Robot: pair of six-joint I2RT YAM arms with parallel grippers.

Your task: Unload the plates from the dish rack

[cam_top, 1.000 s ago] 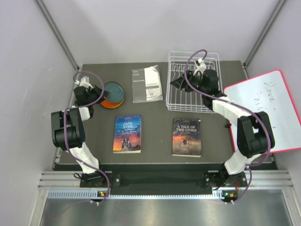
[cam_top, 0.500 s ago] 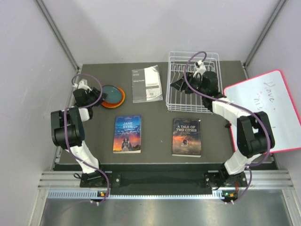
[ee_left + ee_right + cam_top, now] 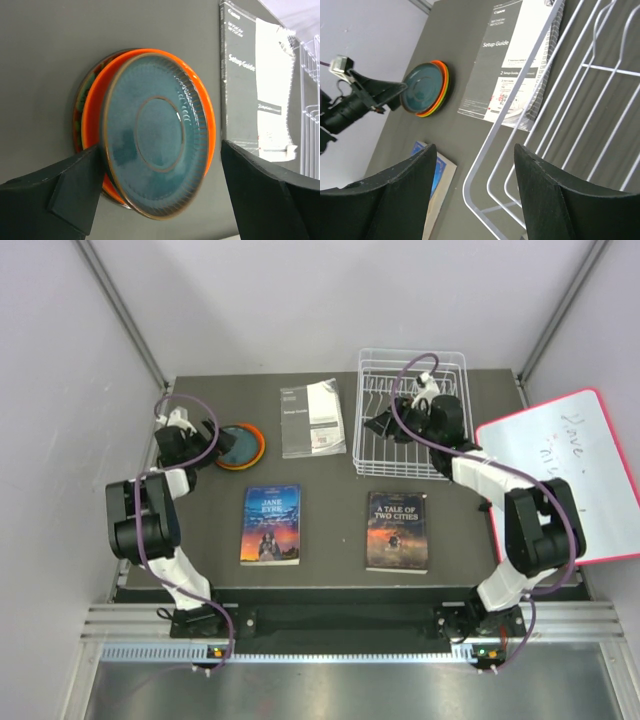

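Left gripper: jaws spread wide and holding nothing, with 1 finger at each side of a stack of plates on the tabletop, the top one tilted. Whether the fingers touch the stack cannot be told. Teal plate on top, set slightly off-centre on the orange plate; a further rim shows beneath at the stack's edge, its colour unclear. The stack sits at the tabletop's far left, near a booklet titled "Setup Guide".

Right gripper: jaws apart and empty, hanging over the near-left corner of the white wire dish rack, which stands at the far right, just right of the booklet.

2 books lie nearer the arm bases. A red-framed whiteboard sits at the right edge.
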